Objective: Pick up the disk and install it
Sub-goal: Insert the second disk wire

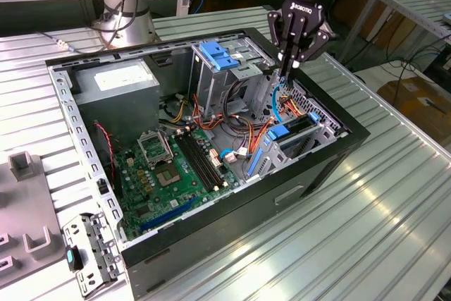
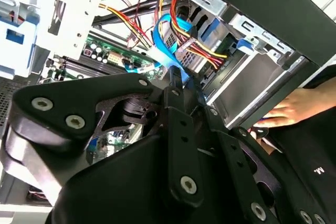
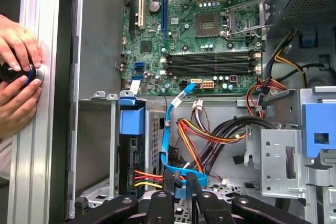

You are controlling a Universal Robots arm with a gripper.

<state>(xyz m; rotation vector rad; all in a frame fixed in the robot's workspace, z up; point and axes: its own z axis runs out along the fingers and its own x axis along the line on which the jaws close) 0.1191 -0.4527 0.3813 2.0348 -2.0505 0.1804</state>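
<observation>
The disk (image 1: 290, 132) stands on edge in the drive bay at the front of the open computer case (image 1: 331, 167), its blue side rail up. In the first wrist view the disk (image 3: 131, 156) has red and yellow power wires plugged into its end. My gripper (image 1: 287, 68) hangs just above and behind the bay. Its fingertips are shut on the end of a blue data cable (image 3: 167, 140) that loops up from the motherboard. In both wrist views the gripper (image 3: 180, 183) (image 2: 176, 80) pinches that cable right beside the disk.
A grey power supply box (image 1: 116, 82) and a metal cage with a blue handle (image 1: 218, 61) sit at the case's back. Wire bundles (image 3: 210, 135) cross beside the motherboard (image 1: 176, 167). A person's hands (image 3: 18, 77) rest on the table beside the case. A loose bracket (image 1: 88, 252) lies outside.
</observation>
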